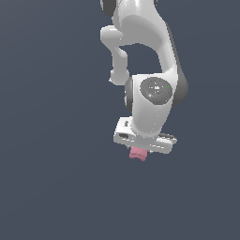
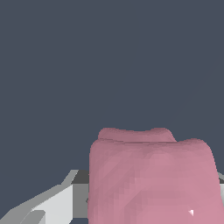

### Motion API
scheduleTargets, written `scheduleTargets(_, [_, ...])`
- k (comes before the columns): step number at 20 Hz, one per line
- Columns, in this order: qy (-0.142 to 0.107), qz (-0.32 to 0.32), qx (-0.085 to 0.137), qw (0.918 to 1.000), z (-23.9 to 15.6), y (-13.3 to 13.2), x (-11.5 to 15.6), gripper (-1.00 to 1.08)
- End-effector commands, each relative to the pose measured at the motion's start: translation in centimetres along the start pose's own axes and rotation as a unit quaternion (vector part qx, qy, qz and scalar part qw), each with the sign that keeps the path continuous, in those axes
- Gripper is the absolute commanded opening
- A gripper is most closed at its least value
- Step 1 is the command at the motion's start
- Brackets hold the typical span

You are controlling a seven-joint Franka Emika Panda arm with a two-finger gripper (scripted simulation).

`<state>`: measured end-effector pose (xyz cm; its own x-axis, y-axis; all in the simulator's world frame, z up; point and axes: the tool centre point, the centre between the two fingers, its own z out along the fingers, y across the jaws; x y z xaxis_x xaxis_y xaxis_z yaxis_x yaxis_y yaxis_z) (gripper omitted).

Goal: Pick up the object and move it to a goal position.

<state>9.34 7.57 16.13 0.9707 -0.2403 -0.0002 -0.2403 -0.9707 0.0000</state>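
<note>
While the arm [image 1: 140, 56] hangs down from the top of the exterior view, the pink lump [image 1: 138, 153] sits directly under the hand, poking out just below the white bar of the gripper [image 1: 140, 149]. In the wrist view the lump [image 2: 151, 175] fills the lower middle of the picture, pressed close to the camera, with a pale grey finger [image 2: 52, 203] showing at each side of it. That placing suggests the fingers are clenched on the lump, though neither view shows a fingertip actually touching it, so this is a judgement rather than something plainly seen.

The relation that matters next is simple: the lump lies between the fingers, straight below the wrist, so any move of the arm should carry it along. It looks roughly as wide as it is tall, with no clear long axis.

Around it there is only flat dark blue-grey; I cannot tell whether that is a tabletop or open background, nor whether the lump is lifted off it. No goal marker shows in either view, so the direction to travel cannot be read.
</note>
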Motion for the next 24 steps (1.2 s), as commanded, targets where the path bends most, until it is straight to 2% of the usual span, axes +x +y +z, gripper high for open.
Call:
scheduleTargets(1, [0.000, 0.000, 0.000, 1.0000, -2.6, -1.1, -0.9, -1.00])
scheduleTargets(15, [0.000, 0.000, 0.000, 1.0000, -16.6, -7.3, -5.3, -1.00])
scheduleTargets(24, [0.000, 0.000, 0.000, 1.0000, -21.5, -9.7, -6.7, -1.00])
